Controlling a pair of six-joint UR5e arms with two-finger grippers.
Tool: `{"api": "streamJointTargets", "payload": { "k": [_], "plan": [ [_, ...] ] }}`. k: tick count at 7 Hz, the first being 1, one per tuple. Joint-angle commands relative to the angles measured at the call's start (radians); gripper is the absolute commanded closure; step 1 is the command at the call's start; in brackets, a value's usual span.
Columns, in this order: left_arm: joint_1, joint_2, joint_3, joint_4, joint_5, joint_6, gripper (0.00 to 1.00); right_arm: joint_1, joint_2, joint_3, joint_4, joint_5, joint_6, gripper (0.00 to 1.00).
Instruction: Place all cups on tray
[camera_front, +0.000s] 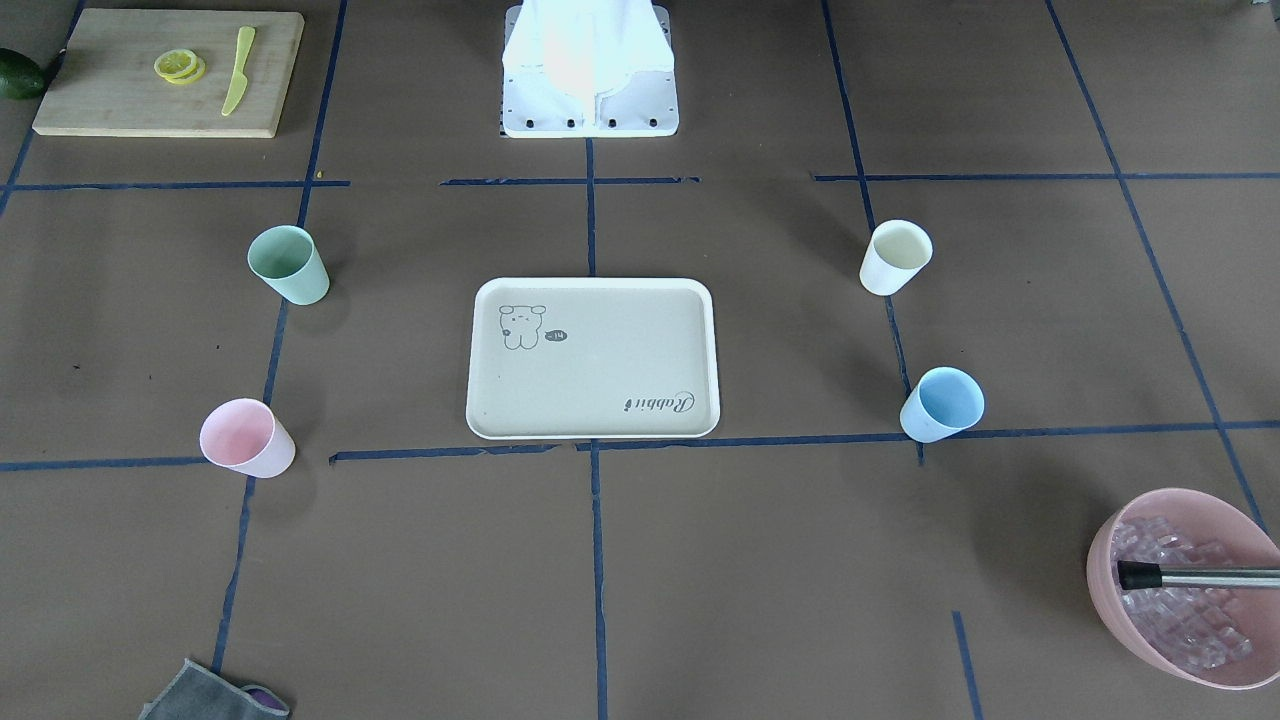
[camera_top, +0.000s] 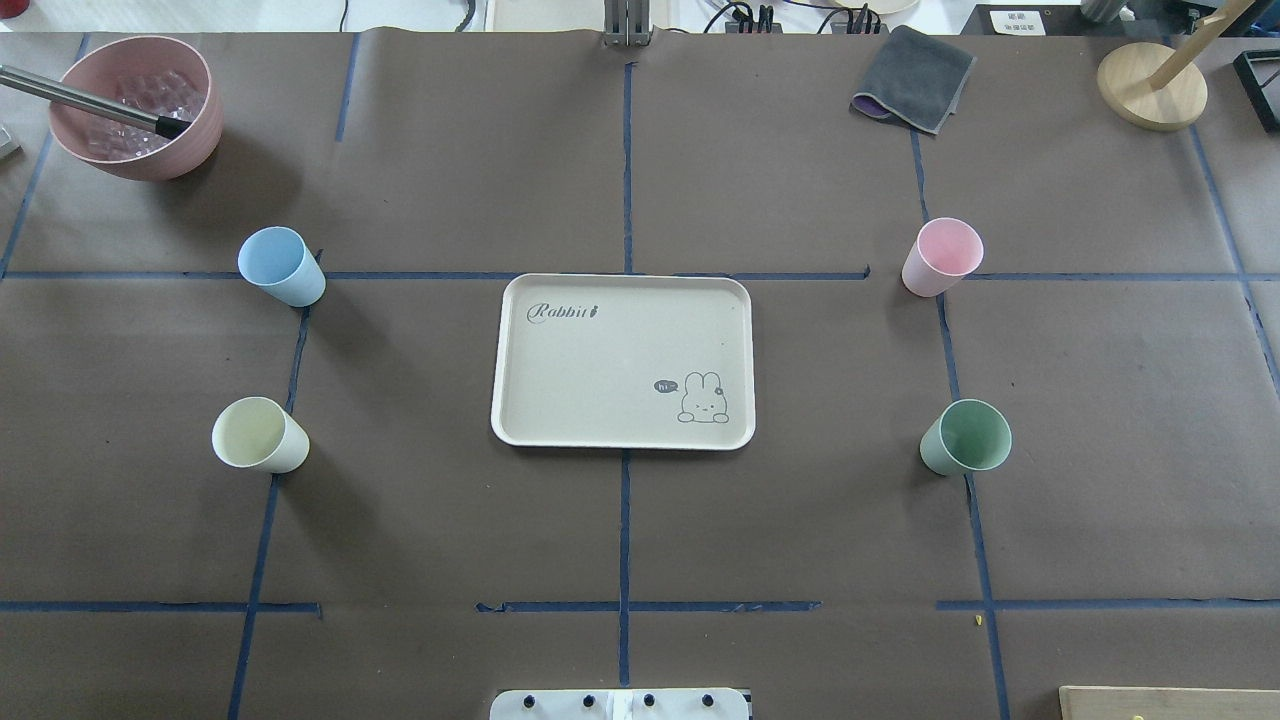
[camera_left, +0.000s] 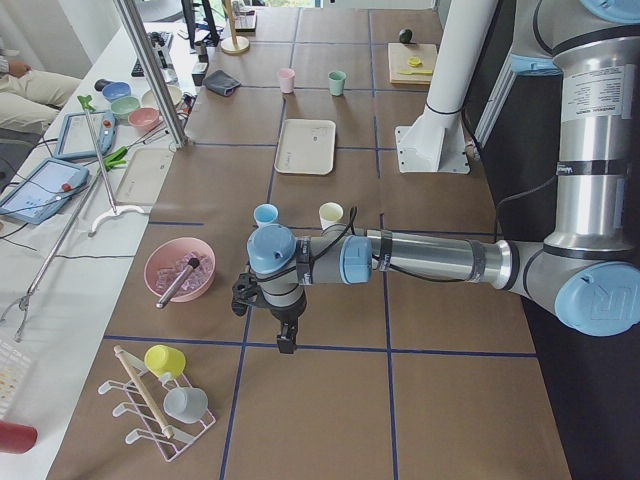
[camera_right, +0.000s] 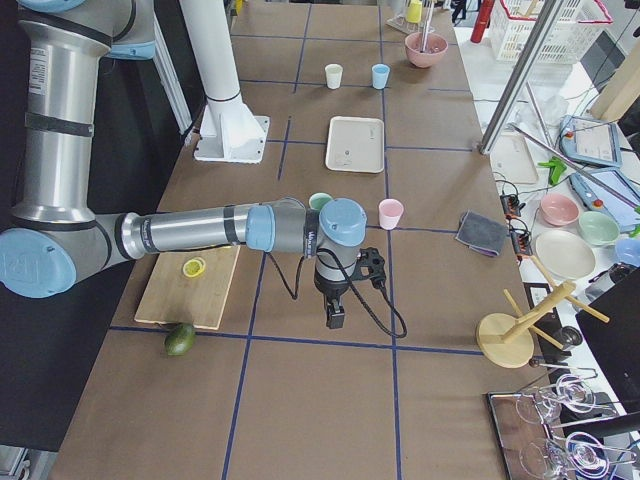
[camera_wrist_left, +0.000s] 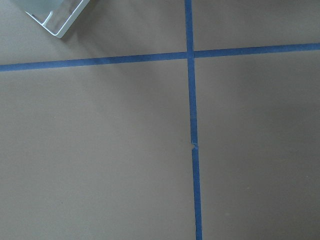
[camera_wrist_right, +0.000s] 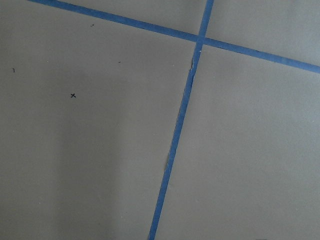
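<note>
The cream-beige tray (camera_top: 600, 370) lies flat at the table's middle with nothing on it. Four cups stand upright on the table around it: light blue (camera_top: 281, 266) and cream-white (camera_top: 259, 435) on the overhead view's left, pink (camera_top: 941, 257) and mint green (camera_top: 966, 437) on its right. My left gripper (camera_left: 285, 345) shows only in the exterior left view, pointing down over the table's left part, far from the cups. My right gripper (camera_right: 335, 320) shows only in the exterior right view, over the right part. I cannot tell whether either is open or shut.
A large pink bowl (camera_top: 135, 105) of ice cubes with a metal-handled tool stands at the far left corner. A wooden cutting board (camera_front: 168, 72) holds lemon slices and a small knife. A grey cloth (camera_top: 913, 78) and a wooden stand (camera_top: 1150, 85) are at the far right.
</note>
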Motion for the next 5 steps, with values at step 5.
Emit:
{"api": "streamJointTargets", "payload": {
  "k": [5],
  "plan": [
    [0.009, 0.008, -0.071, -0.012, -0.003, -0.006, 0.0, -0.087, 0.05, 0.021, 0.105, 0.011, 0.16, 0.0]
  ]
}}
